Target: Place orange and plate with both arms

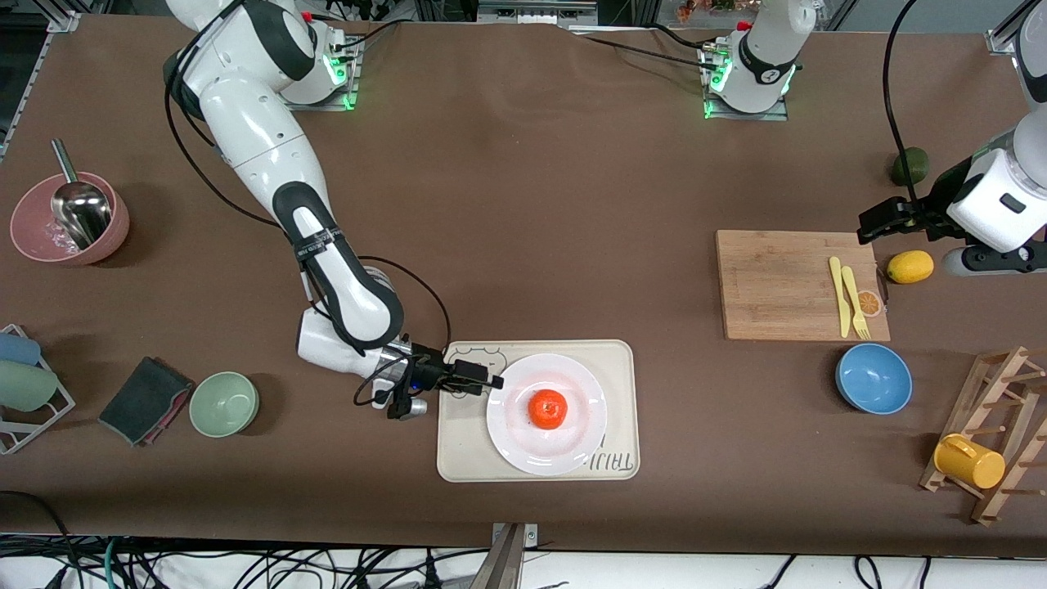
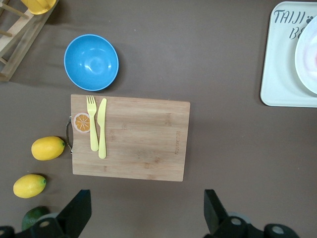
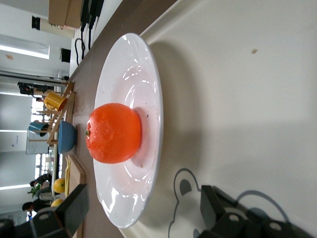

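The orange [image 1: 547, 408] sits in the middle of the white plate [image 1: 572, 446], which rests on a cream bear-print tray [image 1: 622, 360] near the front camera. My right gripper [image 1: 484, 381] is open, low over the tray at the plate's rim toward the right arm's end. In the right wrist view the plate [image 3: 129, 64] with the orange [image 3: 113, 133] has its rim between the spread fingers of the right gripper [image 3: 143, 213]. My left gripper [image 1: 875, 222] is open and empty, up over the table beside the cutting board; in its own view it [image 2: 147, 213] is over bare table.
A wooden cutting board [image 1: 777, 282] holds a yellow knife and fork and an orange-slice disc. A lemon [image 1: 909, 267], a blue bowl [image 1: 873, 378] and a mug rack [image 1: 994, 442] lie at the left arm's end. A green bowl [image 1: 224, 403] and a pink bowl [image 1: 69, 221] lie at the right arm's end.
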Controlling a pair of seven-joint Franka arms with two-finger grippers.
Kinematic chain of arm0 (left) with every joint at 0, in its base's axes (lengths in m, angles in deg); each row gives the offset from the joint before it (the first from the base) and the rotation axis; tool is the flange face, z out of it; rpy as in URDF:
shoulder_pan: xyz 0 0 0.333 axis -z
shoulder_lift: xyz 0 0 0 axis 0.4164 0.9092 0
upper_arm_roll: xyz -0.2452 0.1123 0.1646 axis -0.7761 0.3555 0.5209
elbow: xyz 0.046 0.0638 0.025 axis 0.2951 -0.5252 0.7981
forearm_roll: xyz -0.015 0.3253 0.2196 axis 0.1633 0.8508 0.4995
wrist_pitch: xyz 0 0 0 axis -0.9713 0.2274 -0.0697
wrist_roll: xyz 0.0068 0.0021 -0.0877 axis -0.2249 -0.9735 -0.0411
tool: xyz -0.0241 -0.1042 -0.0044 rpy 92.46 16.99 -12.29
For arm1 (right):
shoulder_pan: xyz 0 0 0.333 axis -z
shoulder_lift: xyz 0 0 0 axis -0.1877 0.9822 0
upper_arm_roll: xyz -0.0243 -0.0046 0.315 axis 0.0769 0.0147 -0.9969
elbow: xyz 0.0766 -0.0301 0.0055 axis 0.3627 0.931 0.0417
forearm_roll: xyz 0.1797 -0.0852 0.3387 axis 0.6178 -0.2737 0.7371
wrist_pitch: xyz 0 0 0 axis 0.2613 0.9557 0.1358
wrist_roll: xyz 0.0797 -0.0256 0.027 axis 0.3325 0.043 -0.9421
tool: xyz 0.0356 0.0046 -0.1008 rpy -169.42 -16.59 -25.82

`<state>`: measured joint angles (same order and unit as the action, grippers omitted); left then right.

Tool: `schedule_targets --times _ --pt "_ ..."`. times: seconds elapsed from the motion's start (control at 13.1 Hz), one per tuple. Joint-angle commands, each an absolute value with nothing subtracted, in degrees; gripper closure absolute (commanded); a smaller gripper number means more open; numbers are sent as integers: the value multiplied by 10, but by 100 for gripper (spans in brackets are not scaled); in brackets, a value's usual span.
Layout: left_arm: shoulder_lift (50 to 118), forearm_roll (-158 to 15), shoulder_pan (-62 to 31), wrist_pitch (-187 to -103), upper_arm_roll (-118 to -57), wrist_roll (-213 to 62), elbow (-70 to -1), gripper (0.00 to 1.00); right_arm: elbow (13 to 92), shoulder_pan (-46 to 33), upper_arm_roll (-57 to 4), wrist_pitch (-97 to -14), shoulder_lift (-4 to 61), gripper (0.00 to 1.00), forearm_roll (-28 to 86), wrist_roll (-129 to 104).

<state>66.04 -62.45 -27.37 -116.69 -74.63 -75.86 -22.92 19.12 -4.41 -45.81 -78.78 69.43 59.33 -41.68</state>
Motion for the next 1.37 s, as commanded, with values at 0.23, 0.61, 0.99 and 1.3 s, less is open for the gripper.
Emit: schedule_targets --times 0.23,0.61,0.99,1.3 --pt "668 -623 -274 -1156 -748 -760 -214 0 141 -38 -387 -612 659 0 397 -304" --pt "668 -623 -274 -1156 -748 -760 -214 0 139 -36 -333 -436 579 0 223 -249" --pt "668 -623 -274 -1156 -748 -760 -214 0 141 -36 -303 -310 505 0 136 -137" --pt "668 -624 -274 -1156 -748 -760 -214 0 147 -42 -301 -222 415 0 -6 -52"
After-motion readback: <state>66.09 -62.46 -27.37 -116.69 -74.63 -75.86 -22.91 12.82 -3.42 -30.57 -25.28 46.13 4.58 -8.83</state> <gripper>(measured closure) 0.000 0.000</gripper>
